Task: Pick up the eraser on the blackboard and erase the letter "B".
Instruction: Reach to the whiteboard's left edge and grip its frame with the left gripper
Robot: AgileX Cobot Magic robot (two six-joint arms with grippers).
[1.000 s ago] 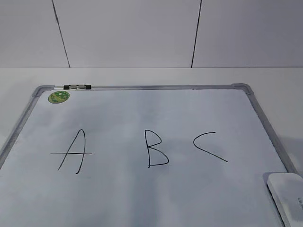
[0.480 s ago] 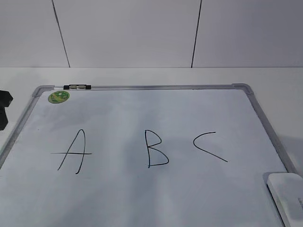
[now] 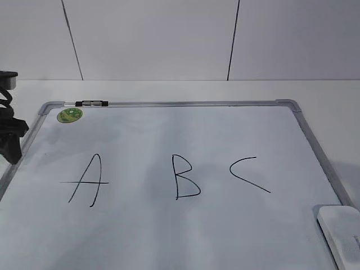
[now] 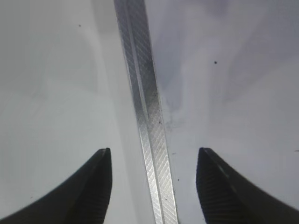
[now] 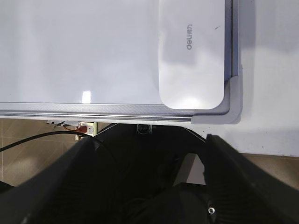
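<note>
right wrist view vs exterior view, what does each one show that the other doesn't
Only the right wrist view shows the right gripper, open, the board's near frame edge, and the grey text on the eraser. Only the exterior view shows the letter "B", the "A", the "C", the green sticker, the marker and the left gripper. Both show the eraser in the blackboard corner.

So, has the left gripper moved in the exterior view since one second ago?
Yes. The left gripper has come into view at the left edge, now beside the blackboard frame's left side, near the green sticker.
</note>
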